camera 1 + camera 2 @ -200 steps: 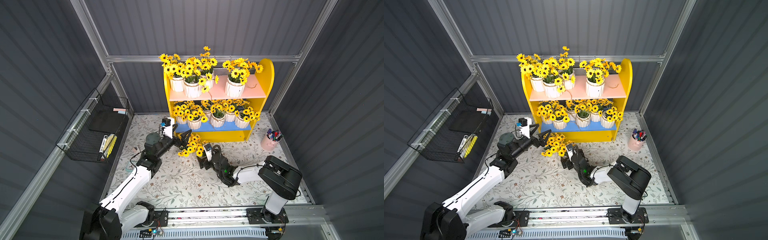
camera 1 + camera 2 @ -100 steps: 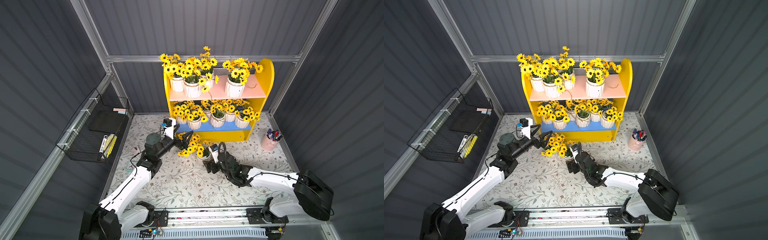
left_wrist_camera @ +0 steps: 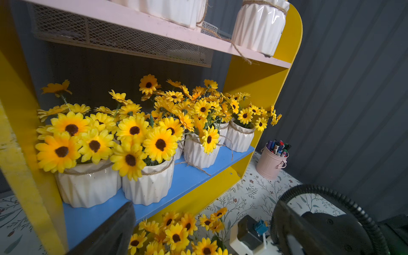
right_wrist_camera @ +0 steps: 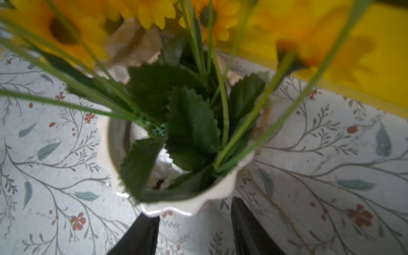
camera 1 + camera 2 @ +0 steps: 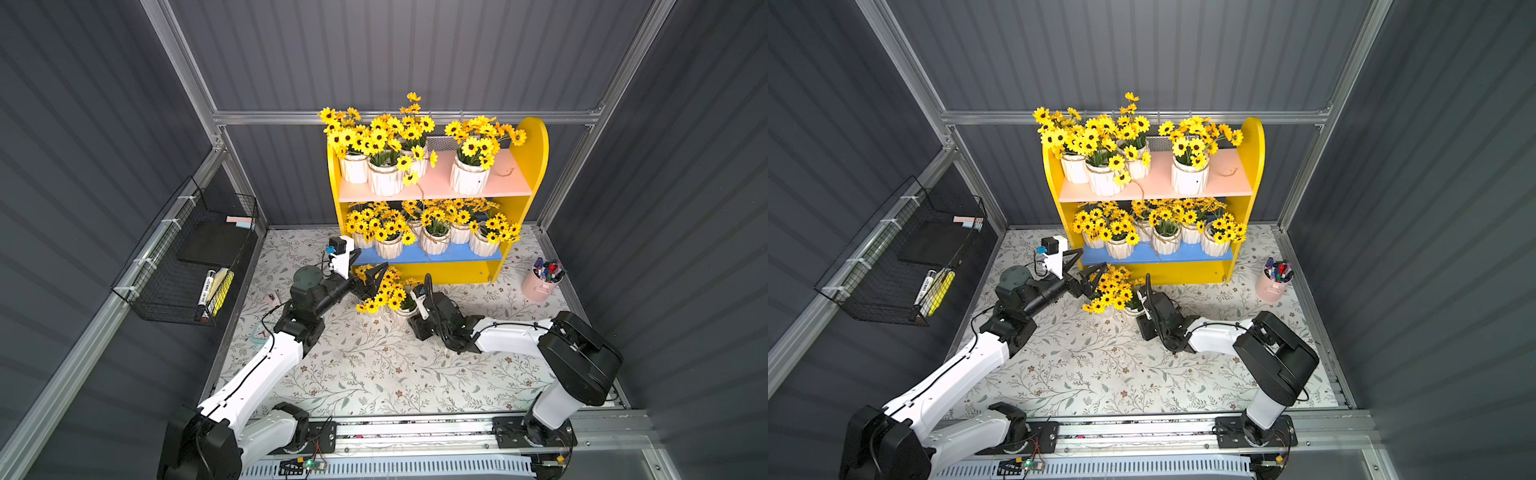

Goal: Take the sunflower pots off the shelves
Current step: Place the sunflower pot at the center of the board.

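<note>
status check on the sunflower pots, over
left gripper open beside blue board. right gripper half open at floor pot. other pots on shelves. floor pot's flowers crowd left gripper.

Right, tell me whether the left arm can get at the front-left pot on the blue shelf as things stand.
Probably yes: the left gripper hangs open just off the blue shelf's left end, and that front-left pot stands near the edge with nothing in front.

White ribbed sunflower pots (image 5: pixel 434 245) crowd blue lower board (image 5: pixel 453 255), blooms blocking access. Pink upper board (image 5: pixel 436 187) right end free.
</note>
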You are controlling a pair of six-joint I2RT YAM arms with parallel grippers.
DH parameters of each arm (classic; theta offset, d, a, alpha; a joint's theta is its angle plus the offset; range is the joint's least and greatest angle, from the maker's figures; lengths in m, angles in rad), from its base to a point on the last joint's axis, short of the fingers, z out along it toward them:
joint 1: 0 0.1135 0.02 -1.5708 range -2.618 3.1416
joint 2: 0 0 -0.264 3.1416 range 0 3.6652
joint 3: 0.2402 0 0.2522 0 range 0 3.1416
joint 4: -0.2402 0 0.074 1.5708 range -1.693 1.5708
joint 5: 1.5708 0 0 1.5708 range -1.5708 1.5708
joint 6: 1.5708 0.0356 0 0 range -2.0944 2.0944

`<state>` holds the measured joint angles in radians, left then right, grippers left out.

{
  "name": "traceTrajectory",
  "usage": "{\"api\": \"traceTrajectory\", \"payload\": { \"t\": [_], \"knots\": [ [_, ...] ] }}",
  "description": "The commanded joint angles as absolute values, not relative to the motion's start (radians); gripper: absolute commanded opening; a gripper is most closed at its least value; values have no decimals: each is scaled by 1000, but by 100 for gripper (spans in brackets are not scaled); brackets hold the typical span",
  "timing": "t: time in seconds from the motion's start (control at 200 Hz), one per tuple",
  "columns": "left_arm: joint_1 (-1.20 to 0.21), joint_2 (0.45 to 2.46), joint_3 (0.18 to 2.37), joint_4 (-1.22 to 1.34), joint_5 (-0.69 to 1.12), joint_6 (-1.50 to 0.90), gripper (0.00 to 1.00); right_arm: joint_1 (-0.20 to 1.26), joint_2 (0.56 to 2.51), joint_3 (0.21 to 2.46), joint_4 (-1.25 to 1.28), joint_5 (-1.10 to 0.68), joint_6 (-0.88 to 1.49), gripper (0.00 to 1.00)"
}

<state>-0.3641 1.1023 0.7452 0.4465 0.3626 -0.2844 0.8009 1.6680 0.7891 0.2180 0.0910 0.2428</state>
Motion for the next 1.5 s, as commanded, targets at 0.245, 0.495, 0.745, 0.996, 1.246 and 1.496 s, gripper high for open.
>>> {"api": "traceTrajectory", "payload": {
  "t": [0.245, 0.495, 0.745, 0.996, 1.246, 1.496],
  "knots": [
    [-368, 1103, 780, 443, 365, -271, 99, 766, 1679, 839, 221, 81, 206, 53],
    [-370, 1098, 784, 437, 361, -276, 99, 765, 1476, 825, 10, 1, 197, 62],
    [-389, 1118, 807, 439, 436, -310, 100, 774, 1157, 898, -212, 133, 169, 85],
    [-482, 1195, 899, 410, 451, -282, 100, 747, 1078, 1067, -104, 415, -21, 99],
    [-506, 1200, 990, 343, 423, -184, 99, 622, 1207, 1349, -65, 341, -92, 99],
    [-505, 1139, 866, 364, 412, -163, 100, 539, 1325, 1524, -70, 278, -114, 99]
  ]
}}
